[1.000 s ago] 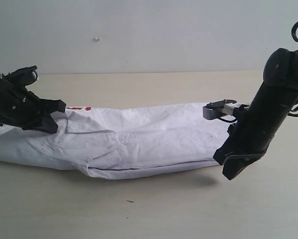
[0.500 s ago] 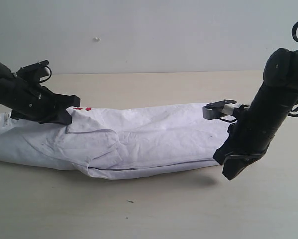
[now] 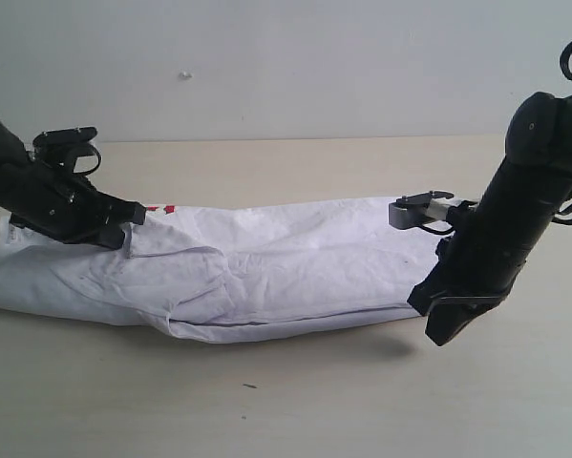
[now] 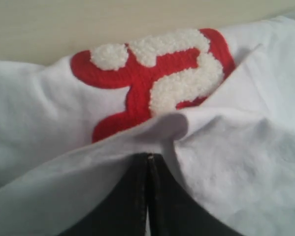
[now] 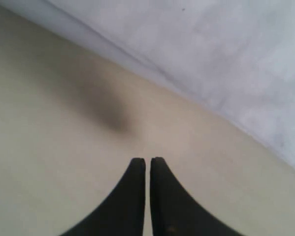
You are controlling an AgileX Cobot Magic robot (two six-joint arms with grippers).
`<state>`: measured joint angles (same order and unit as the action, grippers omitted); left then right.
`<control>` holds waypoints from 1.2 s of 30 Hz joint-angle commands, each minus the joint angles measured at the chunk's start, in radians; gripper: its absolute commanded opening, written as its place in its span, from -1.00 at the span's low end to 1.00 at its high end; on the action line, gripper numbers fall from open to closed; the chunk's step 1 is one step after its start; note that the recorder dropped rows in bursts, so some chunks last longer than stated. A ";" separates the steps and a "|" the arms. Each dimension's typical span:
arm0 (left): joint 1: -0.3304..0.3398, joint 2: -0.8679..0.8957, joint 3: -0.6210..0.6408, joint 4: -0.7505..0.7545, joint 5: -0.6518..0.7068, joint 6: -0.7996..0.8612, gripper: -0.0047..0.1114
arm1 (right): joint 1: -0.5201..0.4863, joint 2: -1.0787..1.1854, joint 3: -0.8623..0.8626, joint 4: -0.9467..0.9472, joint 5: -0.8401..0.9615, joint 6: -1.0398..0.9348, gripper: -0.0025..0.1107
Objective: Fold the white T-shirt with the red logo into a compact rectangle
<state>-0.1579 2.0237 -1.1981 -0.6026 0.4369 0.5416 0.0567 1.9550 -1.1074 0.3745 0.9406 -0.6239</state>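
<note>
The white T-shirt (image 3: 295, 267) lies folded lengthwise into a long band across the table. A sliver of the red logo (image 3: 157, 208) peeks out at its far left edge. In the left wrist view the fuzzy red-and-white logo (image 4: 157, 78) lies just beyond a raised fold of the shirt (image 4: 245, 162). My left gripper (image 3: 133, 215) (image 4: 148, 156) is shut, its tips pinching that puckered fold. My right gripper (image 3: 443, 329) (image 5: 147, 160) is shut on nothing. It hangs over bare table beside the shirt's (image 5: 226, 49) near edge at the right end.
The beige table (image 3: 266, 401) runs on in front of and behind the shirt. A pale wall (image 3: 295, 67) closes off the back. The right arm's black body (image 3: 524, 191) rises tall at the right end of the shirt.
My left gripper lifted and moved right toward the logo, then dropped slightly onto the fold. The right arm and the rest of the shirt have not moved.
</note>
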 commanded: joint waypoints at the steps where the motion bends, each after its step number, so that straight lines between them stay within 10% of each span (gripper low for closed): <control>1: -0.006 0.025 0.002 0.009 -0.024 -0.011 -0.92 | 0.001 -0.012 0.004 0.007 0.007 -0.010 -0.86; 18: -0.101 0.029 -0.021 -0.374 -0.202 0.198 -0.92 | 0.001 -0.012 0.004 0.015 -0.008 -0.010 -0.86; 26: -0.096 0.019 -0.126 -0.350 -0.096 0.239 -0.10 | 0.001 -0.012 0.003 0.007 -0.093 0.001 -0.86; 36: -0.038 -0.024 -0.087 -0.203 0.164 0.239 -0.55 | -0.001 -0.024 0.003 0.007 -0.443 0.183 -0.86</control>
<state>-0.1986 2.0076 -1.3064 -0.8268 0.5634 0.7774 0.0567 1.9435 -1.1074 0.3802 0.5612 -0.4626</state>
